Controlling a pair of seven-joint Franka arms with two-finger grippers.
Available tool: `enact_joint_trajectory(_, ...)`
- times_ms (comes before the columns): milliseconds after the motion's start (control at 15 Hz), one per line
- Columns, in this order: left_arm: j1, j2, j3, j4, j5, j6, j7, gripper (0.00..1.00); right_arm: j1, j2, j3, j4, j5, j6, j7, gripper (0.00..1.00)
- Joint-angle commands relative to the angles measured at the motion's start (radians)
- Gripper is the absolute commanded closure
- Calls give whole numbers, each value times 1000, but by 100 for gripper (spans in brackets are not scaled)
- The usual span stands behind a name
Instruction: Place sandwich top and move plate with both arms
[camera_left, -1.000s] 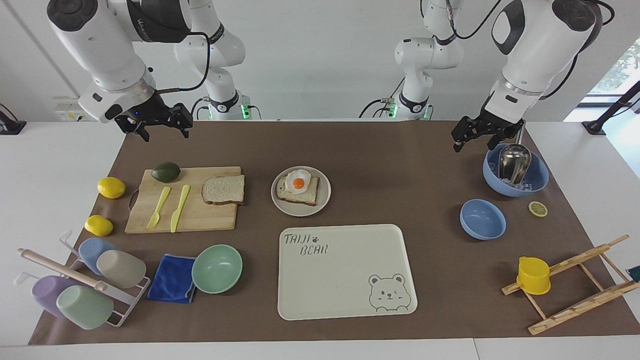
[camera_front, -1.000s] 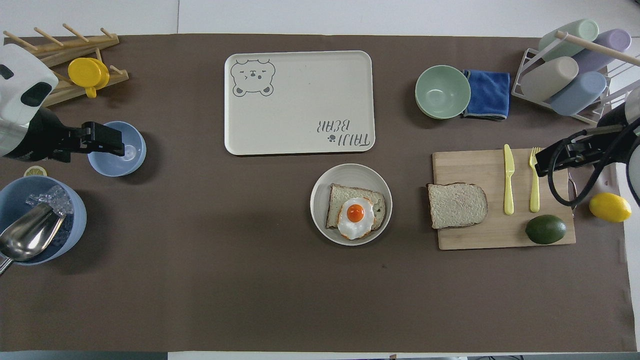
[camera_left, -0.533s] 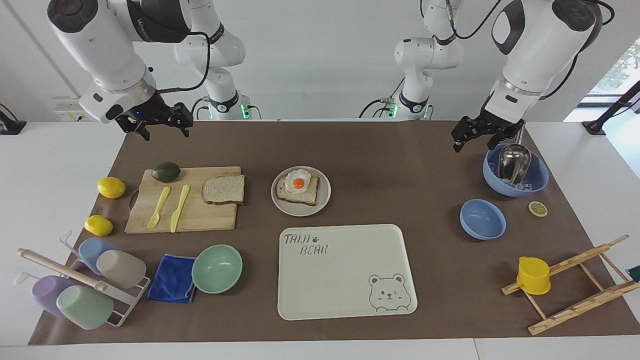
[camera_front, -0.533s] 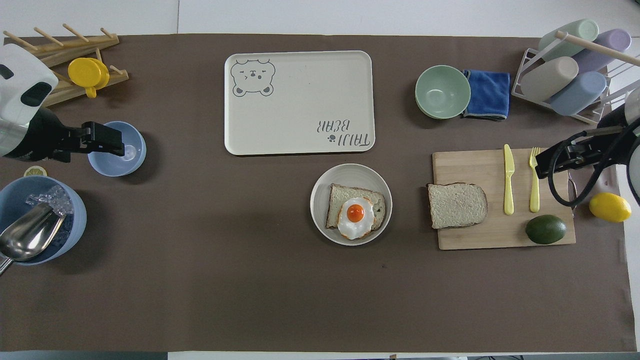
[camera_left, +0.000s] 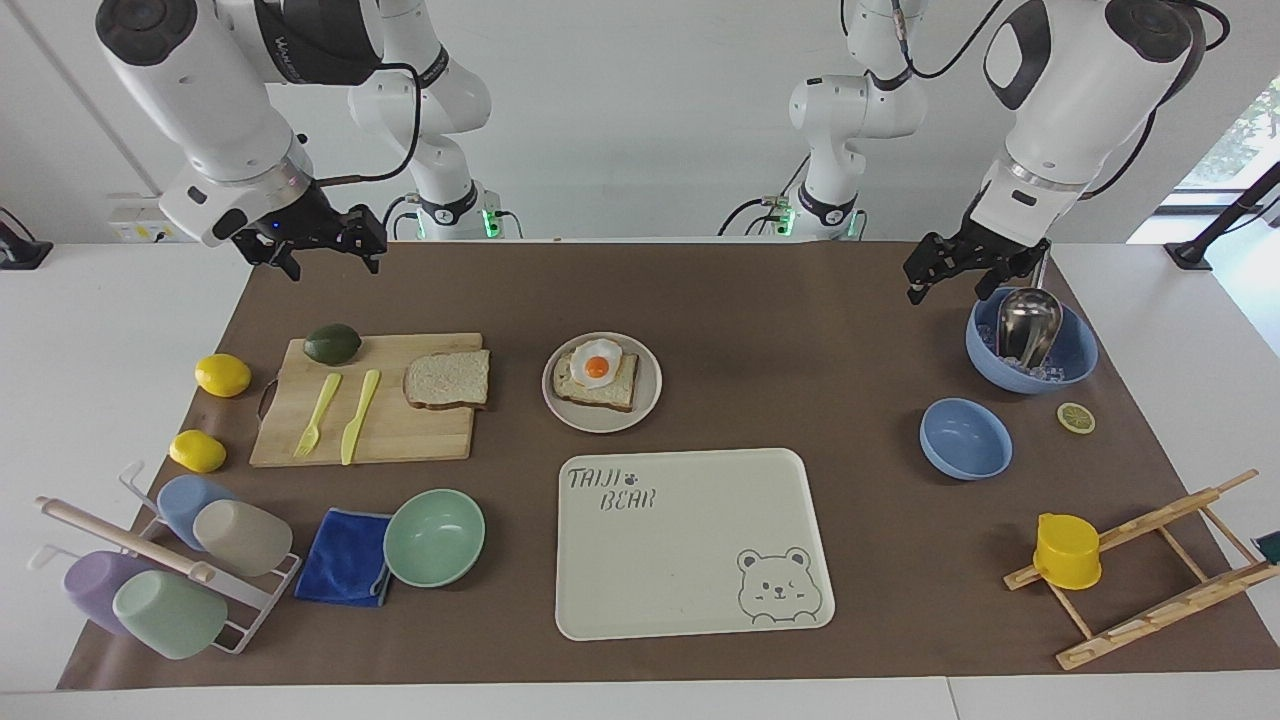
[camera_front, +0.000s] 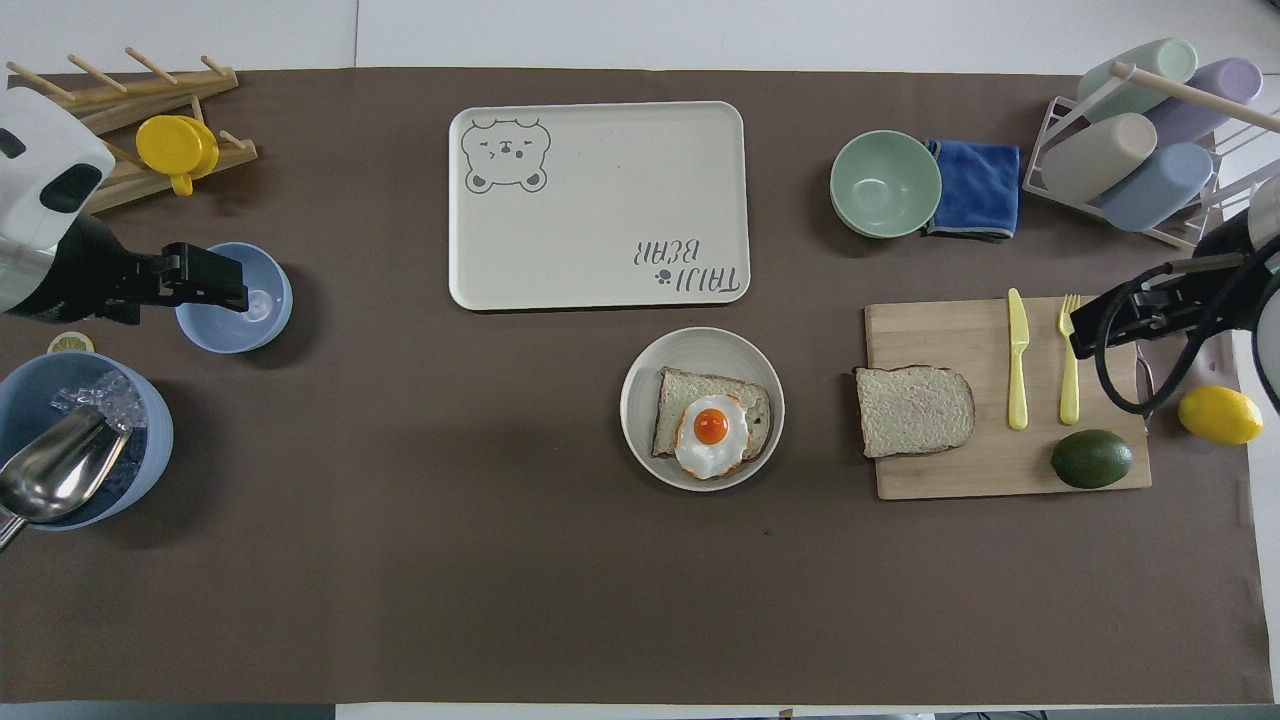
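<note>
Both grippers hang empty, jaws wide — the right gripper (camera_left: 328, 252) high over the cutting board (camera_left: 400, 440), the left gripper (camera_left: 948, 272) beside the ice bowl (camera_left: 1075, 365). The sandwich top (camera_left: 447, 379) lies on the board's plate-side end; the plate (camera_left: 648, 395) sits mid-desk, bearing egg toast (camera_left: 597, 378) — a bear tray (camera_left: 690, 540) just beside it.

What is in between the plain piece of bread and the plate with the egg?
Only a short stretch: the edge of the cutting board under the sandwich top, then bare brown mat up to the plate. The overhead view shows it best.
</note>
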Motion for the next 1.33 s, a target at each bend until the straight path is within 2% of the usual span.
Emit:
enact_joint_trajectory(0, 11, -13, -4, -15, 0, 3, 12, 0, -14, -12, 8, -5, -24, -15, -25, 0)
enact_joint_trajectory(467, 11, -13, -4, -15, 0, 5, 12, 0, -24, -43, 8, -62, -30, 4, -33, 0)
enact_joint_trajectory(533, 11, -13, -4, -15, 0, 5, 12, 0, -9, -55, 7, -114, -73, 34, -24, 0)
enact_joint_trajectory(600, 11, -13, -4, -15, 0, 5, 12, 0, 3, -107, 13, -219, -132, 107, -15, 0)
enact_joint_trajectory(733, 11, -13, -4, -15, 0, 3, 14, 0, 8, -174, 19, -402, -141, 282, -13, 0)
enact_joint_trajectory(800, 11, -13, -4, -15, 0, 3, 14, 0, 17, -166, 21, -421, -141, 325, -1, 0)
enact_joint_trajectory(933, 11, -13, -4, -15, 0, 2, 14, 0, 110, -120, 21, -418, -168, 343, 60, 0)
enact_joint_trajectory(1133, 11, -13, -2, -15, 0, -3, 14, 0, 316, -26, 21, -418, -344, 366, 252, 0)
enact_joint_trajectory(1267, 11, -13, -2, -15, 0, -6, 14, 0, 356, 43, 21, -424, -352, 434, 384, 0)
